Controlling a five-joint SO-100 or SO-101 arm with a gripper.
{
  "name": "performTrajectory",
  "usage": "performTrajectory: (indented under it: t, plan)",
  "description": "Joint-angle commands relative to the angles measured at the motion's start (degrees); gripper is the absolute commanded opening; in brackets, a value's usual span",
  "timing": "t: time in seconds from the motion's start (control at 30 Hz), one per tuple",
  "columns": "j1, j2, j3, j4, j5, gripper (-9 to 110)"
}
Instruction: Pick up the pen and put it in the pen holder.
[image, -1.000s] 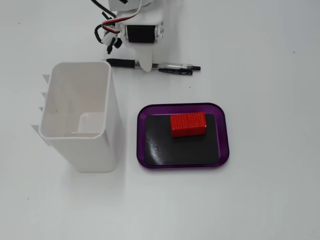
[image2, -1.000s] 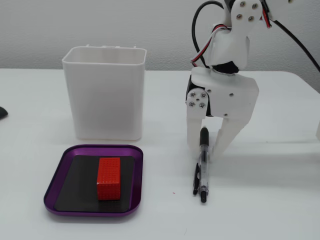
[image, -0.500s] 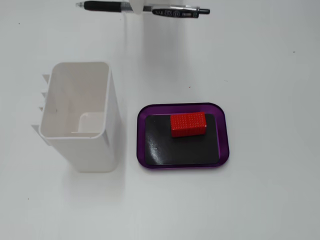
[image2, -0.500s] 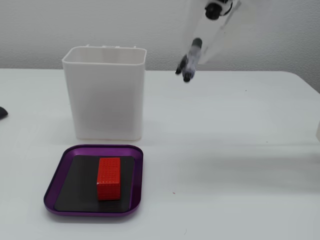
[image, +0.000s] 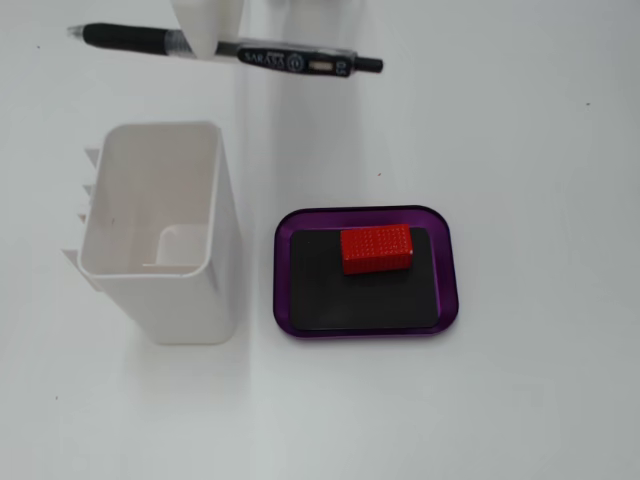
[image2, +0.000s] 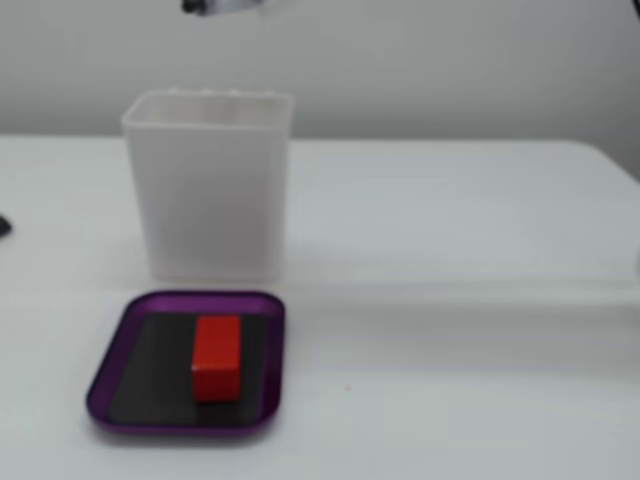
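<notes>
claw (image: 205, 35) gripping pen (image: 290, 60), above pen holder (image: 150, 200)

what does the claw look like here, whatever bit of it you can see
Little shows. In a fixed view the claw is plain white plastic: a flat, smooth-edged finger tapering to a rounded tip, with no markings or cables in frame. In the other fixed view nothing of it can be made out.

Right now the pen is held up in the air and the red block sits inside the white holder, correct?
Not quite. The pen is held up, but the red block sits in the purple tray, not the holder; both fixed views show it.
</notes>
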Motion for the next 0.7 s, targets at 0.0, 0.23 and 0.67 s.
performTrajectory:
  t: [0.0, 0.23, 0.67]
  plan:
    - [0.2, -4.9, -9.0, -0.7, 0.9, -1]
    - [0.3, -13.5, -16.3, -0.9, 9.0, -1]
    - [5.0, -15.1, -16.3, -4.7, 29.1, -1]
